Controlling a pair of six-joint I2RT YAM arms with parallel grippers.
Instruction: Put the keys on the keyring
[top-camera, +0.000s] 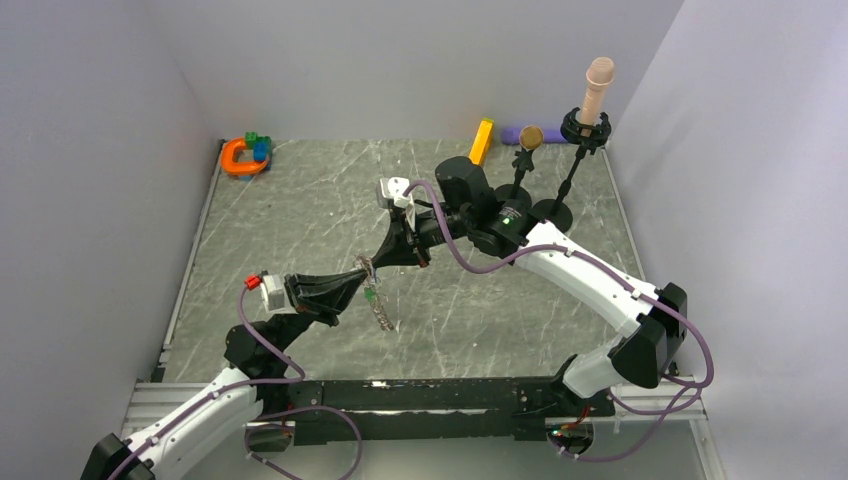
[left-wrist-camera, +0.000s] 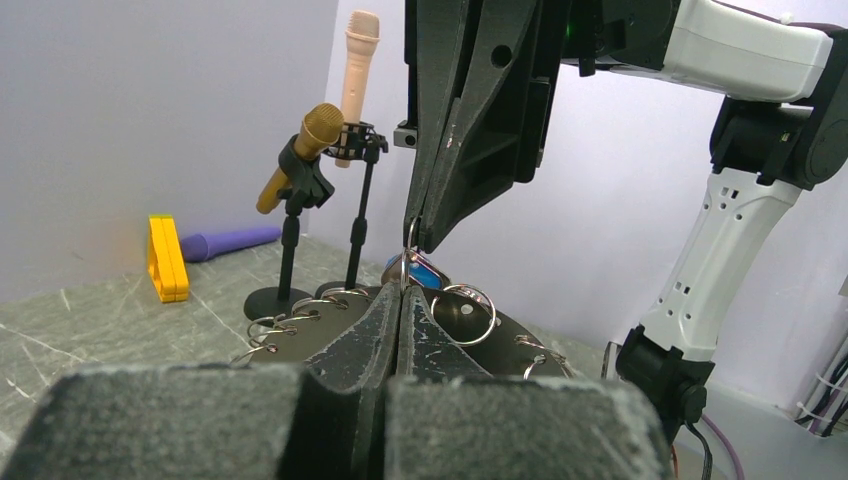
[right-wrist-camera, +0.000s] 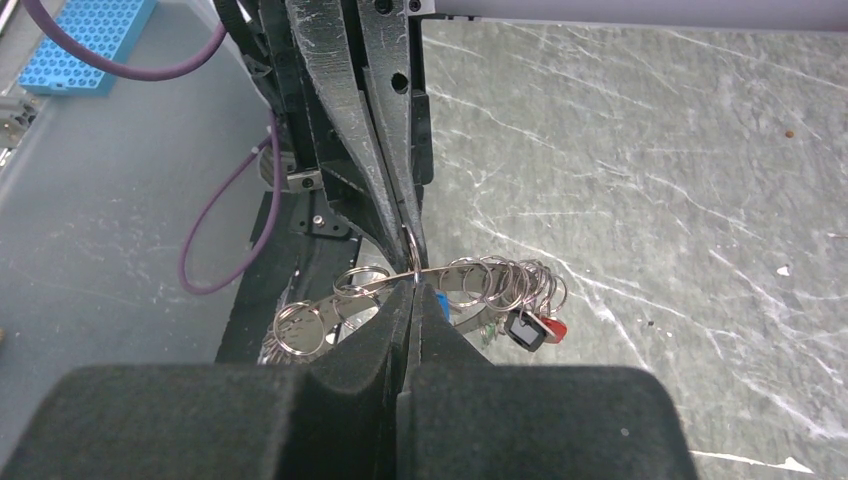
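You work on a grey tabletop (top-camera: 300, 210) with a marbled pattern of pale veins. Plain, matt, light-grey panels enclose it on three sides: a back wall (top-camera: 400, 60), a left wall (top-camera: 80, 180) and a right wall (top-camera: 740, 200). A metal rail (top-camera: 190, 258) runs along the left edge. Lighting is even and diffuse, and shadows are soft

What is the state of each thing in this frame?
keyring: held off the table.
left gripper: shut on the keyring's edge.
right gripper: shut on the same edge.
keys: red and dark ones hang on its small rings.
microphones: two in stands, the purple one lying on the table.
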